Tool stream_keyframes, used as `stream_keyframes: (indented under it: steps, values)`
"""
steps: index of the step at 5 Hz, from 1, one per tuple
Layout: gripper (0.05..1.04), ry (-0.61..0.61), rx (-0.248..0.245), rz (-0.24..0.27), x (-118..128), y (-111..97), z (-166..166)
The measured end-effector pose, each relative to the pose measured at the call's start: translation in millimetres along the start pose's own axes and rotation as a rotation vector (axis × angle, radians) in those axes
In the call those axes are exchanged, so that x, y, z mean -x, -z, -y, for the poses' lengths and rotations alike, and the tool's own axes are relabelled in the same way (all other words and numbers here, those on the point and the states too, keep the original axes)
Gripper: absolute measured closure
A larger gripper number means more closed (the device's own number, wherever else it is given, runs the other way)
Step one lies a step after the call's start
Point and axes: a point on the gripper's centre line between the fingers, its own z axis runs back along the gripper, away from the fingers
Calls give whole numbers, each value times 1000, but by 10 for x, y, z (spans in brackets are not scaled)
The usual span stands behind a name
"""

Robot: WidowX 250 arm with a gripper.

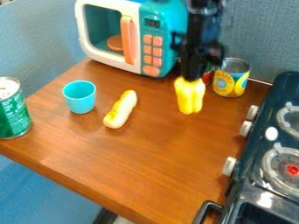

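Yellow pepper: upright toward the far right of the wooden table, left of the yellow-labelled can, right under the black gripper, so pretty much reached imo, but can't tell if open or gripping, any carry and set-down left to do.

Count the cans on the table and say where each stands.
2: a green can at the view's left edge, and a yellow-and-blue can at the back right. Something red beside the second is mostly hidden, so another is possible.
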Motion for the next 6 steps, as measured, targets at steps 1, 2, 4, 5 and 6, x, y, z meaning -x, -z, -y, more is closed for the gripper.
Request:
stream_keyframes:
  steps: [1,2,4,5,6]
  values:
    - [966,-22,-9,-1,-276,104,-49]
    - [966,-25,-23,6,-390,148,-36]
    - [897,-58,-39,-21,-356,250,77]
    - [668,-68,-22,-23,-341,250,105]
    - [381,-74,-9,-33,-326,254,126]
